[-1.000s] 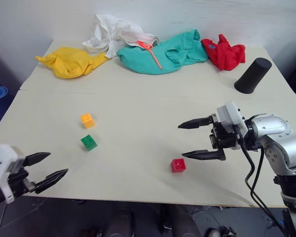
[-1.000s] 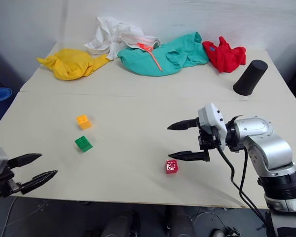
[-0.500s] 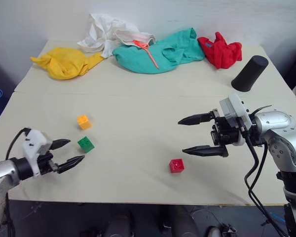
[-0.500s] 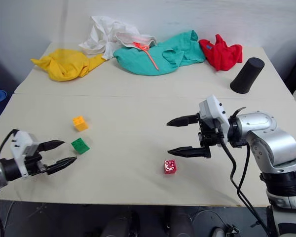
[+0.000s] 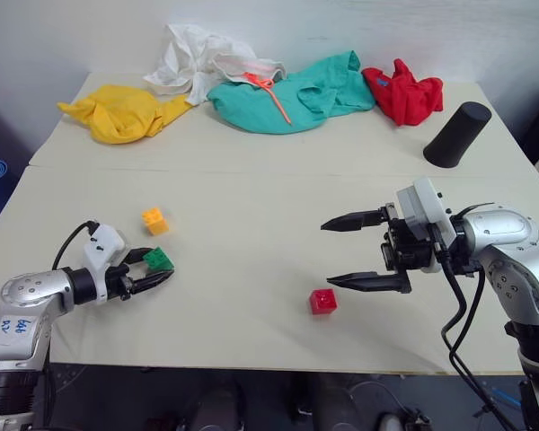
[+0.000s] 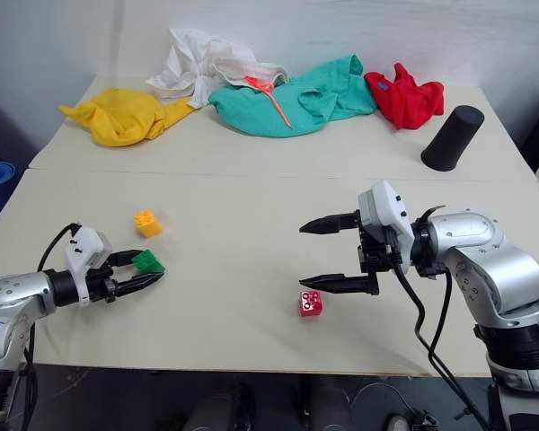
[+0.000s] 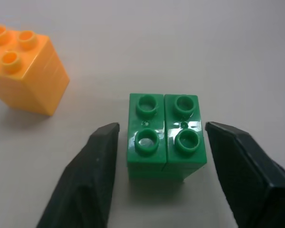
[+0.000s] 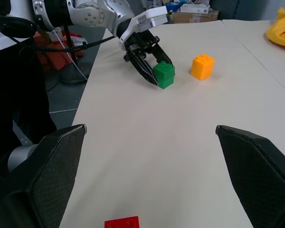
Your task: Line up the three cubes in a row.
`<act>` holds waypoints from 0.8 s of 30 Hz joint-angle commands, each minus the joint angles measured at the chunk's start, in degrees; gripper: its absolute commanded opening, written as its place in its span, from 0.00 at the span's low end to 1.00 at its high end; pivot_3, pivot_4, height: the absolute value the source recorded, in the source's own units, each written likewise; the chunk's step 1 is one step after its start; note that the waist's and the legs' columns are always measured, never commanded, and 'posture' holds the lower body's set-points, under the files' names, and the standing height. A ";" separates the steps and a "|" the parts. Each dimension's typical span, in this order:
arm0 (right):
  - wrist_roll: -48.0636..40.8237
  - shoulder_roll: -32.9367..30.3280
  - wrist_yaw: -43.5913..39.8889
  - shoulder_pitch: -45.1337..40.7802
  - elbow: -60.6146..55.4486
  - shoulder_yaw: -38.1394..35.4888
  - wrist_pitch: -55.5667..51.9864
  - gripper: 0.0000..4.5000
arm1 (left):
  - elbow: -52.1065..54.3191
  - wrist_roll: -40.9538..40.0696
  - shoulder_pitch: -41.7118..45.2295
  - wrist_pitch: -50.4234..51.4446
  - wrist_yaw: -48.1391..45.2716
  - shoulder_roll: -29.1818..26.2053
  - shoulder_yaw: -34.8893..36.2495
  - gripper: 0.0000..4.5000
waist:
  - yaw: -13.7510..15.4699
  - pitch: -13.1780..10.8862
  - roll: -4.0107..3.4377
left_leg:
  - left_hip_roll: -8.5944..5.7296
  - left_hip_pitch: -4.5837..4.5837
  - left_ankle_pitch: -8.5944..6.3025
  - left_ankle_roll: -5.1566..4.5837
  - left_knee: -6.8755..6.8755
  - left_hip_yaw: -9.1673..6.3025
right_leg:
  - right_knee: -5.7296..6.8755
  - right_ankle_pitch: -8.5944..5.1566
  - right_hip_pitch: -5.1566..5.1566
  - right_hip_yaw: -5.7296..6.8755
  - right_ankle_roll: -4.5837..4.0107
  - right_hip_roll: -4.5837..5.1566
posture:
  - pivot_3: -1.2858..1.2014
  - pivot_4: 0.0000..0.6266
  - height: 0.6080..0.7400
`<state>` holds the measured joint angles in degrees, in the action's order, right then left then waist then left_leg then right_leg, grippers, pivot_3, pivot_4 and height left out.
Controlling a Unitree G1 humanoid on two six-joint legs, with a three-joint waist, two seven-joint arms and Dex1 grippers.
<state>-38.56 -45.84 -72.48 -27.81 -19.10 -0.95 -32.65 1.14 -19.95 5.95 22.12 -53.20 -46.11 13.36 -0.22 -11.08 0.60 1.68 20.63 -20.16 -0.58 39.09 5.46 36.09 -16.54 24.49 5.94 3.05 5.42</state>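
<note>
1. Left claw (image 7: 156,142) straddles the green cube (image 7: 165,135), fingers not quite touching its sides; cube sits on the tabletop (image 5: 251,180).
2. Orange-yellow cube (image 5: 154,220) just beside it, apart.
3. Right claw (image 5: 352,251) spread wide, empty, above the red cube (image 5: 323,301).
4. Far edge: yellow cloth (image 5: 121,112), white cloth (image 5: 202,58), teal cloth (image 5: 296,94), red cloth (image 5: 404,90), black cylinder (image 5: 456,135). Nothing between the cubes.

A robot test room or lab: a bare pale table (image 5: 278,171) set against a plain white wall (image 5: 278,31), and at the upper left of the right wrist view, loose black cables (image 8: 61,45) trailing over a grey floor beside stacked cardboard boxes (image 8: 192,12)
</note>
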 commanded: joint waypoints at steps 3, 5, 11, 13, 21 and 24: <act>-1.02 -1.16 -0.06 -0.07 -1.50 -2.35 0.87 1.00 | 0.32 0.08 -0.04 -1.58 -1.31 -1.19 0.28 0.33 | 0.02 0.00 0.00 | 0.00 0.00 0.00 0.00 0.00 0.00 | 0.00 0.00 0.00 0.00 0.00 0.00 | 0.52 0.24 1.00; -0.87 -1.31 -0.18 0.21 -1.55 -2.36 1.04 1.00 | 1.63 -0.38 0.03 -1.47 -2.41 -1.44 -0.26 0.33 | 0.02 0.00 0.00 | 0.00 0.00 0.00 0.00 0.00 0.00 | 0.00 0.00 0.00 0.00 0.00 0.00 | 0.52 0.24 1.00; -0.01 -4.60 -2.55 3.44 -1.78 -2.79 1.69 1.00 | 12.11 -2.40 5.40 0.33 -11.50 -2.86 -9.67 0.33 | 0.57 0.00 0.01 | -0.01 0.02 0.01 -0.01 0.01 -0.03 | -0.03 0.00 -0.02 0.02 0.01 0.01 | 0.52 0.24 1.00; -0.04 -5.75 -3.33 4.67 -1.87 -3.05 1.92 1.00 | 12.58 -0.98 8.11 -0.33 -13.15 -3.07 -13.14 0.33 | 1.19 0.00 0.00 | -0.09 0.03 0.03 -0.06 0.03 -0.03 | -0.04 0.03 -0.04 0.02 0.05 0.03 | 0.52 0.24 1.00; 2.55 -8.22 -0.93 14.80 -4.45 -6.81 4.42 1.00 | 8.36 7.86 18.66 -4.61 -16.10 2.59 -28.78 0.33 | 1.41 0.00 0.00 | -0.06 0.00 0.08 -0.06 0.07 0.17 | 0.00 0.05 -0.03 -0.06 0.09 -0.16 | 0.52 0.24 1.00; 4.44 -9.16 -0.69 19.10 -5.31 -7.88 6.27 1.00 | 8.82 8.69 18.31 -4.34 -15.62 3.75 -30.02 0.33 | 1.41 0.00 0.00 | -0.05 0.01 0.09 -0.08 0.09 0.19 | 0.00 0.05 -0.02 -0.09 0.10 -0.17 | 0.52 0.24 1.00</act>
<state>-34.53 -53.84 -73.29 -9.37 -22.52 -6.82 -27.91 8.68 -11.85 24.21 18.53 -69.01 -42.36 -16.79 1.19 -11.08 0.61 1.64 20.63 -20.07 -0.66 39.19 5.65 36.08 -16.49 24.47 5.84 3.15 5.25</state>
